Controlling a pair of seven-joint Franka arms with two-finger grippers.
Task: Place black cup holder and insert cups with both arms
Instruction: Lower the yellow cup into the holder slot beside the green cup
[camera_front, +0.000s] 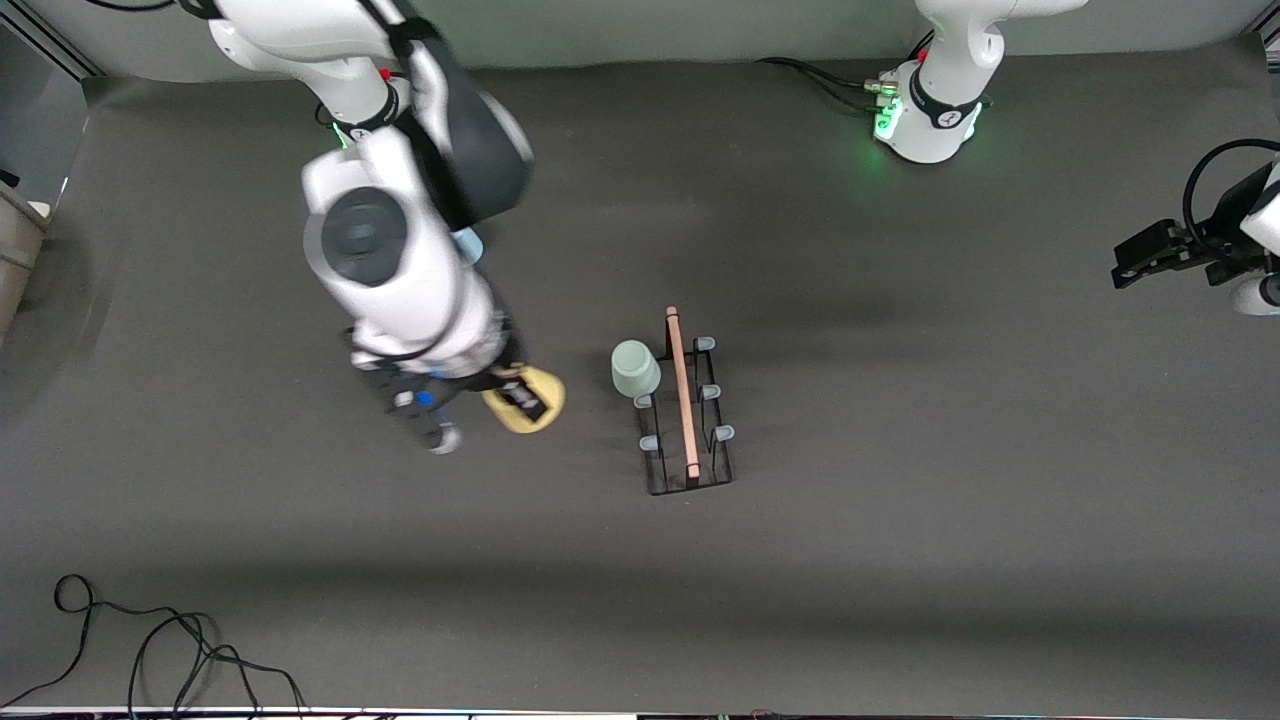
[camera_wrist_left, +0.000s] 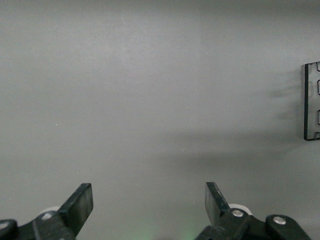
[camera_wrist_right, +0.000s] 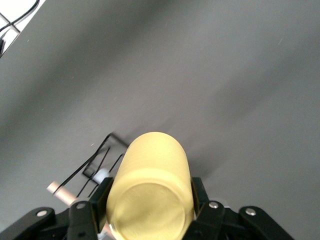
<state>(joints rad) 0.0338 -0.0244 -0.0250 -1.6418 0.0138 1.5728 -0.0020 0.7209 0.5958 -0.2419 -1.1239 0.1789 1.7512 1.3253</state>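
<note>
The right gripper pinches the yellow cup between its fingers, holding it up over the desk toward the right arm's end, beside the black cup holder. In the front view the cup shows only as a yellow patch partly covered by the gripper, and the right arm's own bulk hides much of the wrist above it. The pale green cup sits on a peg at the holder's end farther from the front camera, on the side facing the right arm; the other pale-tipped pegs stand bare along the wooden rod handle. A sliver of light blue cup peeks out beside the right arm, mostly hidden by it. Wide bare desk lies all around the holder, especially nearer the front camera and toward the left arm's end. The left gripper waits with its fingers spread wide and nothing between them, at the edge of the front view over the left arm's end of the desk, its arm cut off by the frame. A loose black cable curls at the desk's near edge.
</note>
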